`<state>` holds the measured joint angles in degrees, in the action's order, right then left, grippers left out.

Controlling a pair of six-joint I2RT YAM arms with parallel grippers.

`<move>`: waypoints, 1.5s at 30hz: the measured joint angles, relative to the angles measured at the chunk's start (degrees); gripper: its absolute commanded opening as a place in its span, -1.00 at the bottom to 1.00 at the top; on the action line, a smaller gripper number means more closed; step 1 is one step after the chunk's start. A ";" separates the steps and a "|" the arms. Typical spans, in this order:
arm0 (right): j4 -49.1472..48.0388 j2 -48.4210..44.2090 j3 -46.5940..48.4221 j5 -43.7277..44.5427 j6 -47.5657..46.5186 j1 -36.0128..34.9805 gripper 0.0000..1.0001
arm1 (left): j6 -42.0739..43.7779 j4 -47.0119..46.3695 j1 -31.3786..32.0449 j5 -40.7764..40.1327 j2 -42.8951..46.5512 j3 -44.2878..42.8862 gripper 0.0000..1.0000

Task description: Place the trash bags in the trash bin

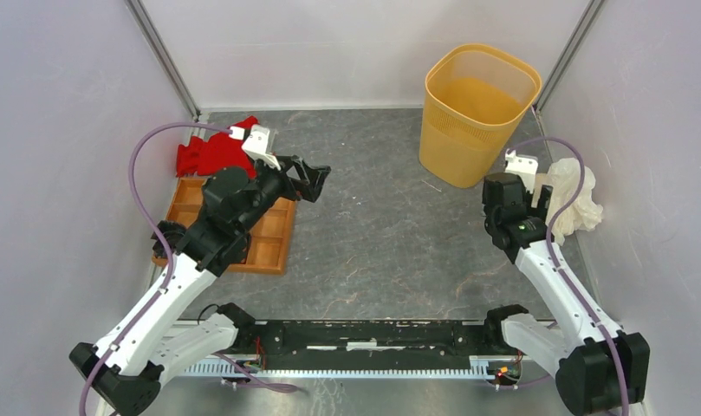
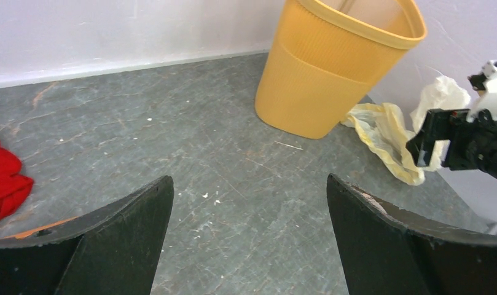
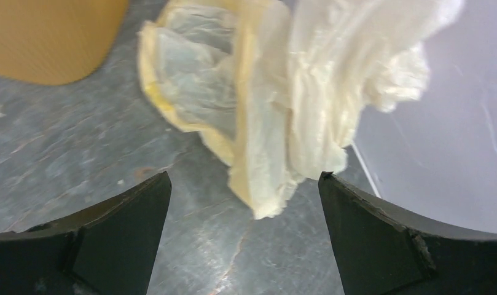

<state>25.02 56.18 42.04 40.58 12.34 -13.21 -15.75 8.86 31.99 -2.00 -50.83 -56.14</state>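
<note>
The crumpled cream-white trash bag lies on the table against the right wall, beside the yellow-orange trash bin standing at the back right. My right gripper is open and empty, with the bag just ahead of its fingertips and partly between them, not gripped. My left gripper is open and empty above the table's middle left; its view shows the bin and the bag far ahead, with the right arm beside the bag.
A red cloth lies at the back left, next to a shallow orange compartment tray under the left arm. White walls close in on the left, back and right. Grey tabletop lies between the arms.
</note>
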 measured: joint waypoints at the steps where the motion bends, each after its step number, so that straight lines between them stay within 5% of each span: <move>1: -0.02 0.02 -0.13 1.57 0.22 0.74 0.96 | 0.00 -0.20 1.27 -0.59 0.39 0.22 1.00; 6: -1.42 1.31 -3.39 7.28 1.70 5.92 0.93 | 0.02 -0.55 5.53 -2.14 1.57 1.01 1.00; 14: -5.01 8.24 -10.01 7.82 1.97 10.03 0.48 | 0.04 -1.33 10.73 -4.39 2.25 2.25 1.00; 17: -7.04 8.68 -10.73 7.39 1.01 10.23 0.11 | 0.04 -1.53 12.61 -5.18 2.25 2.47 1.00; 23: -9.64 9.01 -11.13 4.57 -0.92 10.29 -0.96 | 0.72 -1.73 15.50 -6.80 2.16 2.58 1.00; 31: -5.88 3.48 -11.13 -8.66 -2.47 7.50 -1.00 | 1.79 -1.68 16.72 -8.41 -0.63 2.91 1.00; 36: -3.30 -6.58 -11.37 -26.29 -0.92 2.91 -0.99 | 1.79 -1.60 16.74 -8.35 -2.19 2.91 1.00; 42: -9.05 -8.70 -14.16 -48.70 5.07 -10.16 -0.99 | 1.73 -1.03 16.74 -8.37 -3.65 2.84 1.00; 45: -9.79 -6.99 -12.87 -53.27 5.64 -16.98 -0.99 | 0.22 0.50 16.74 -8.46 -3.82 2.84 1.00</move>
<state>15.22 49.19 29.17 -12.69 17.98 -30.20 -15.53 9.37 48.73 -10.46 -54.65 -53.30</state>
